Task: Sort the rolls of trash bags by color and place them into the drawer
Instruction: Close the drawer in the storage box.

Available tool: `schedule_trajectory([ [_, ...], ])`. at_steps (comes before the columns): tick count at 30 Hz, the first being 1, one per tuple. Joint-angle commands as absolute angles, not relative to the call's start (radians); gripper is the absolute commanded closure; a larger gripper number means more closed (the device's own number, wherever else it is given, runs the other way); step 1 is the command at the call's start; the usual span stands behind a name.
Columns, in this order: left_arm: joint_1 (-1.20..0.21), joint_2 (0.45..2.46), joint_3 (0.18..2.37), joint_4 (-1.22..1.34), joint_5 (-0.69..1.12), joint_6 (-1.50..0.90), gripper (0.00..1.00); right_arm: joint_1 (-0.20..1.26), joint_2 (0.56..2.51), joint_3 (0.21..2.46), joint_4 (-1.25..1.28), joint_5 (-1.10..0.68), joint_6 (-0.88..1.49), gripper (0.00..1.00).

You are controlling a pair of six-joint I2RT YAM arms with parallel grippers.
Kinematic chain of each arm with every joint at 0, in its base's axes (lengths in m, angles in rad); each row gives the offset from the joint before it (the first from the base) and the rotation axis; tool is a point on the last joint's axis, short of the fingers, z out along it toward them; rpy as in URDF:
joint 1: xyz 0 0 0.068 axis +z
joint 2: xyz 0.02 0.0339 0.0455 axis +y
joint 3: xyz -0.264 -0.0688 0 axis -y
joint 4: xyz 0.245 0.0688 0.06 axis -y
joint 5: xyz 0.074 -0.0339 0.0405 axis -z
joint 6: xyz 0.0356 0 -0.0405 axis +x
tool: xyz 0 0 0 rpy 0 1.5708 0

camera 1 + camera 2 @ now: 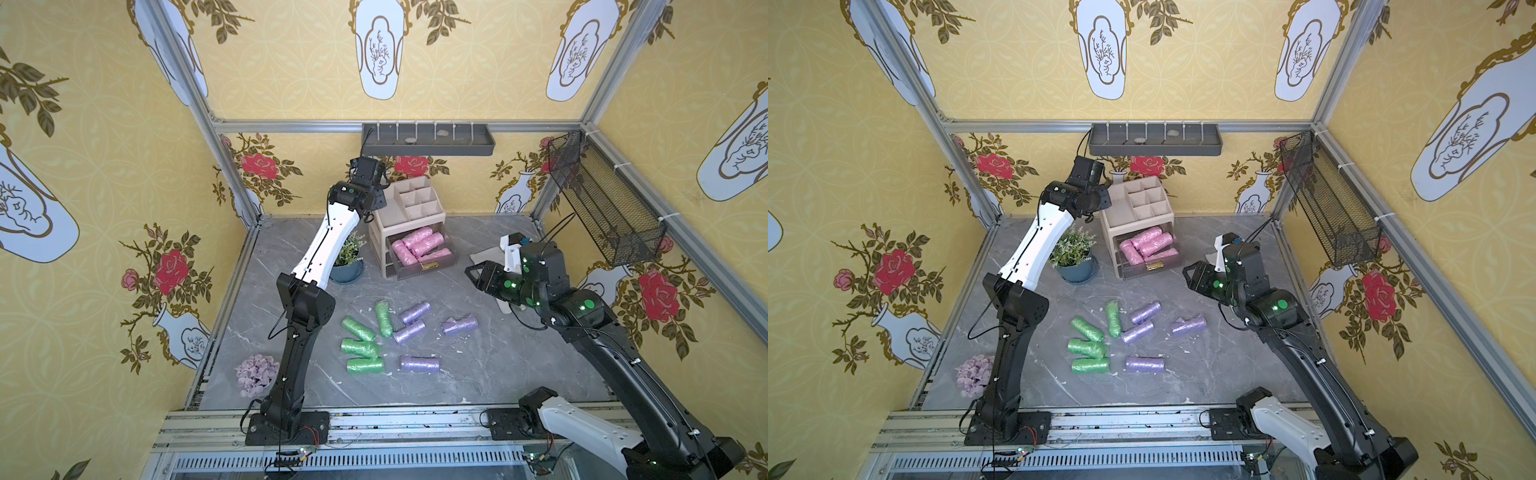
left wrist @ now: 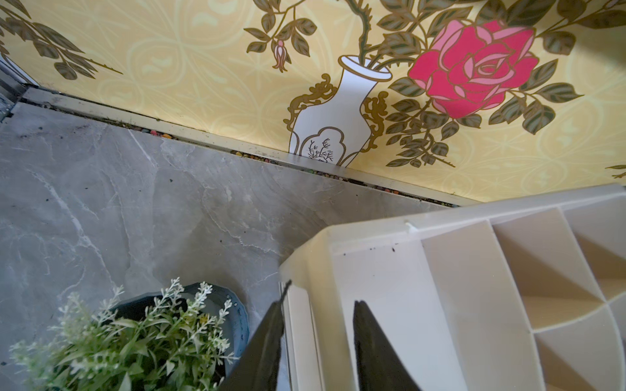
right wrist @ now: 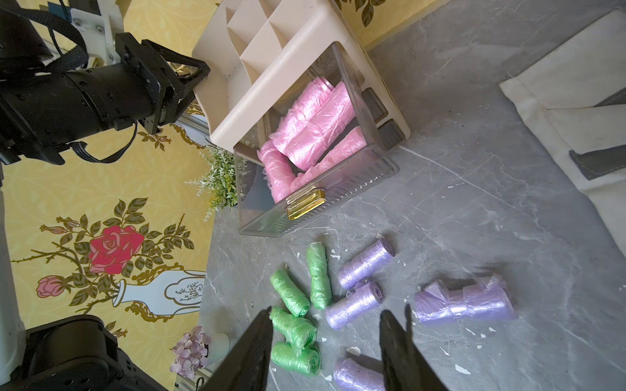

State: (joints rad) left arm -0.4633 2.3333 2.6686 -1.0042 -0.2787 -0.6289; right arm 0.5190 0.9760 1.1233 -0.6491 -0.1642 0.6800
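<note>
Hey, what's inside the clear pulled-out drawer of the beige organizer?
Only pink rolls of trash bags, at least four, piled loosely against each other in the drawer. Anything beneath the pile is covered, so it cannot be seen.

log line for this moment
pink rolls in drawer | green rolls, lilac rolls on table | left gripper astride organizer edge | right gripper open

We're up high at six o'clock in both top views, twin eyes tilted down toward twelve, taking in the whole table [image 1: 498,374]. Left wrist camera hangs close above the organizer [image 2: 382,270] and potted plant [image 2: 135,338] near twelve. Right wrist, from three o'clock, looks toward nine over the drawer [image 3: 355,189] and rolls of trash bags [image 3: 354,306], sharing that organizer and plant.
</note>
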Motion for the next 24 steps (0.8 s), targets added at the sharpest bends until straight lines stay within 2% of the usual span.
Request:
schedule_trajectory([
  [1, -0.462, 2.346, 2.664, -1.005, -0.254, -0.653, 0.71, 0.523, 0.979, 1.122, -0.592, -0.166, 0.686, 0.49],
  [5, -0.462, 2.339, 2.659, -0.993, -0.237, -0.665, 0.77, 0.523, 0.977, 1.115, -0.591, -0.166, 0.685, 0.49],
  [10, -0.462, 2.335, 2.657, -0.985, -0.214, -0.668, 0.93, 0.533, 0.968, 1.061, -0.523, -0.178, 0.707, 0.51],
  [16, -0.462, 2.339, 2.656, -0.988, -0.206, -0.674, 0.96, 0.617, 0.978, 0.921, -0.314, -0.18, 0.75, 0.53],
  [24, -0.462, 2.351, 2.675, -0.995, -0.198, -0.693, 1.0, 0.759, 1.09, 0.879, -0.162, -0.129, 0.777, 0.53],
])
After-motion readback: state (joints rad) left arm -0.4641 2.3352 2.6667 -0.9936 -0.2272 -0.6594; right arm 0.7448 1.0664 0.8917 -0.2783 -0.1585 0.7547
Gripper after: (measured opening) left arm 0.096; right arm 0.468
